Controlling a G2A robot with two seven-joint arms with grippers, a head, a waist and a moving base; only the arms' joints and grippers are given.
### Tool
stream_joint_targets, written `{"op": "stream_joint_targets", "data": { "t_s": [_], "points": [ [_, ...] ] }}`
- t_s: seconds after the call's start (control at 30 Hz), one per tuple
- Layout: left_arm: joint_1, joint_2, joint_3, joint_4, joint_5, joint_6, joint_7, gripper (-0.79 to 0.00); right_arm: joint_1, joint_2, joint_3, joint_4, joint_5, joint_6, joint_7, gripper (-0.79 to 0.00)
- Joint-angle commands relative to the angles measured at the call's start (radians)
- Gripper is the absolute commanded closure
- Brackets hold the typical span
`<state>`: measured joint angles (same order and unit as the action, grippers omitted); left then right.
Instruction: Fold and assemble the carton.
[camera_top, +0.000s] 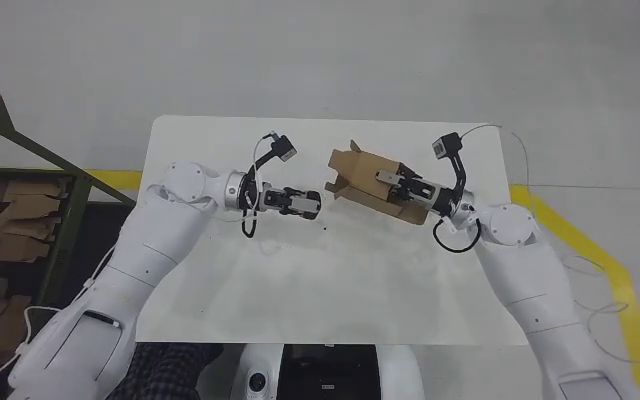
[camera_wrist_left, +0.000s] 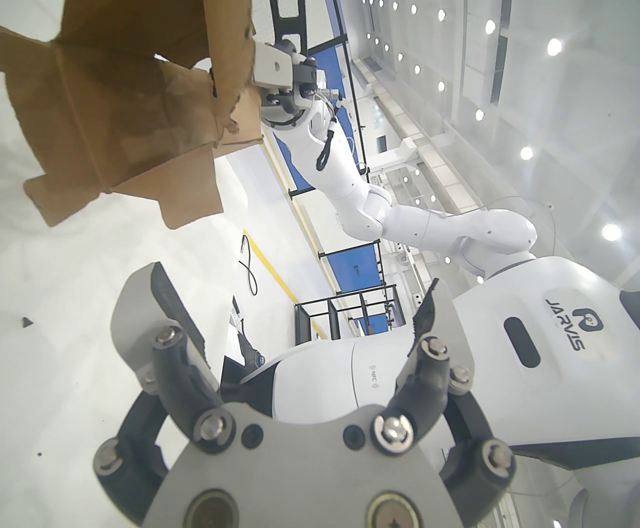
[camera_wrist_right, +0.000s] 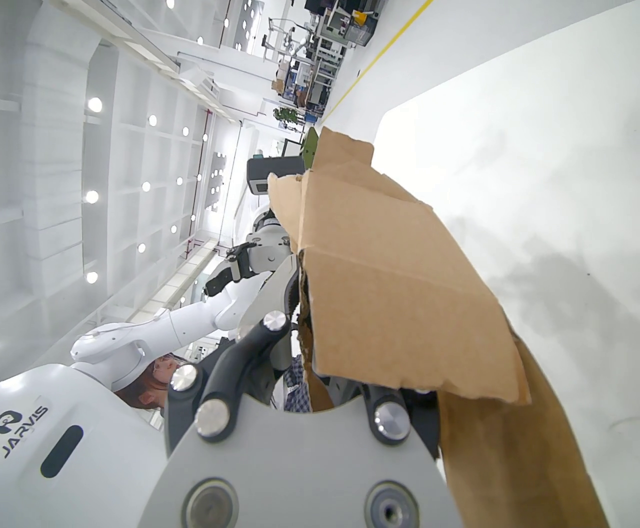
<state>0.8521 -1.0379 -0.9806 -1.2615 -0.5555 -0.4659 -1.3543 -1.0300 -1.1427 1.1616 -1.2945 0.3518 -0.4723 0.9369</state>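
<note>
While R fingers (camera_top: 388, 178) pinch carton (camera_top: 360, 170) over table (camera_top: 300, 290), L fingers (camera_wrist_left: 165, 300) spread, close by.

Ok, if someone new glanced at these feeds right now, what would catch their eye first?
The brown carton, half-formed with its flaps splayed, stands out against the white table, towards the table's far side. The right gripper is clamped on one of the carton's walls. Just beside the loose flaps, the left gripper points at the carton, open and holding nothing.
</note>
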Motion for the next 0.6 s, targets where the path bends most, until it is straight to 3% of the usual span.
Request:
{"op": "stream_joint_targets", "data": {
  "t_s": [0.0,0.27,0.57],
  "points": [
    [0.008,0.007,-0.02,-0.002,0.003,0.004,-0.003,-0.785,-0.001,0.002,0.002,-0.004,-0.01,-0.004,0.009,0.0],
    [-0.002,0.016,-0.05,0.042,-0.02,0.022,-0.022,-0.785,-0.02,0.011,0.023,-0.024,-0.026,-0.028,0.05,0.0],
    [-0.104,-0.008,0.002,0.136,-0.041,0.048,-0.048,-0.785,-0.05,0.017,0.027,-0.06,0.04,-0.047,0.111,0.0]
  ]
}}
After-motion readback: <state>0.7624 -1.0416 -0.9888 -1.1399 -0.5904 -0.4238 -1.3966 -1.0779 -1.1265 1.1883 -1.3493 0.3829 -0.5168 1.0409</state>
